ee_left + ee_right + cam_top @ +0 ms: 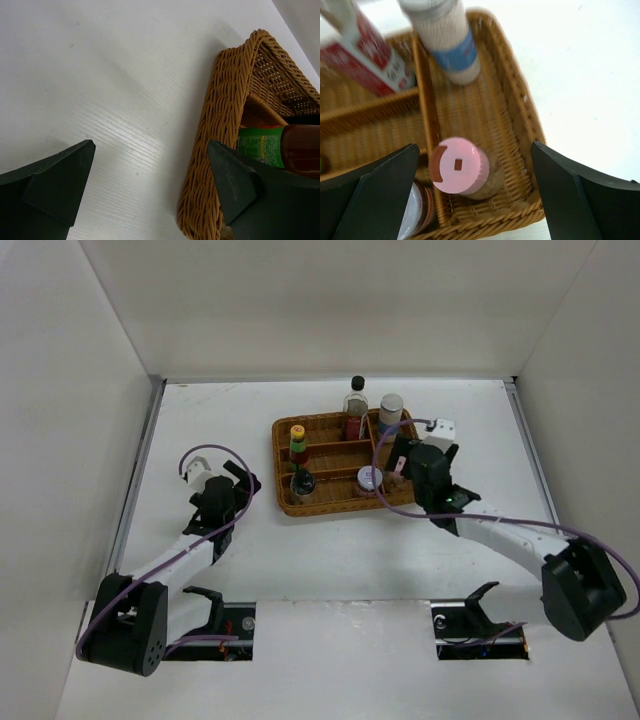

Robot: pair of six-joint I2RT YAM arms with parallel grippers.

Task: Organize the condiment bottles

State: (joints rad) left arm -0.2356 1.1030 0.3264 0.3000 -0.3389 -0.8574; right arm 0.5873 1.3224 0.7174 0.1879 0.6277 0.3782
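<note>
Currently the right gripper [473, 146] hangs over the near right corner of the wicker tray [520, 100], with its jaws spread wide apart. The pink-capped shaker [460, 165] stands upright between the two fingers [375, 195]. The right wrist view shows a gap on each side, so neither finger touches it. The shaker occupies the near end of the tray's rightmost compartment, close against the divider. The blue-label jar [447, 45] stands upright at the far end of the same compartment. Across the divider, a white-lidded jar [412, 215] sits just beside the shaker. The tall red-label bottle [365, 50] stands further back in the adjoining section.

On the left side of the tray, the overhead view shows two more bottles:
- The yellow-capped bottle [298, 443] stands upright in a left compartment.
- The small dark bottle [303, 480] stands just nearer the arms, against the near rim.

The left gripper [237, 488] is low over the white table [330, 560], just beside the tray's left wall and clear of every bottle. Its jaws are also spread apart, and the left wrist view shows bare table surface between them. In that view one finger [235, 185] lies in front of a corner of the tray. The green label of the yellow-capped bottle is visible over the wicker wall, behind that finger. Whether the finger touches the wicker cannot be determined from these views.
</note>
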